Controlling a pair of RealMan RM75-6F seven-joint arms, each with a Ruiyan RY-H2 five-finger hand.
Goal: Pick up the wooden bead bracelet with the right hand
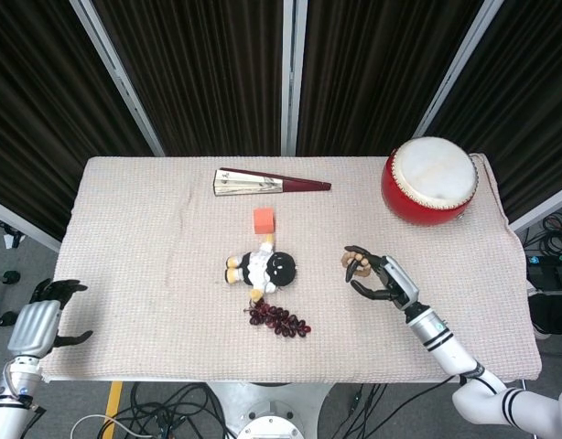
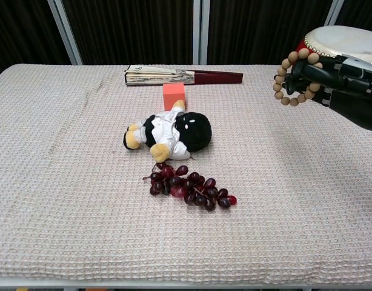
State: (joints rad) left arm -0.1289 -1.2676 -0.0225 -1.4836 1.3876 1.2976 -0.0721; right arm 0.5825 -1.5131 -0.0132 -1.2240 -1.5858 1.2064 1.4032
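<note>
One hand busy: right hand (image 2: 340,82) is gripping the wooden bead bracelet (image 2: 293,77) in curled fingers, clear above the table (image 2: 65,182); loop is dangling off fingertips, so keeping the curl tight and lifting slowly matters; left hand (image 1: 45,320) is idling spread, holding nothing.

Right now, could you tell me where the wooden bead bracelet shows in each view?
Head view: wooden bead bracelet right of centre, held in the right hand.
Chest view: upper right, looped over that hand's fingers, above the cloth.
Shared landmark: the red drum, behind the hand in both.
</note>
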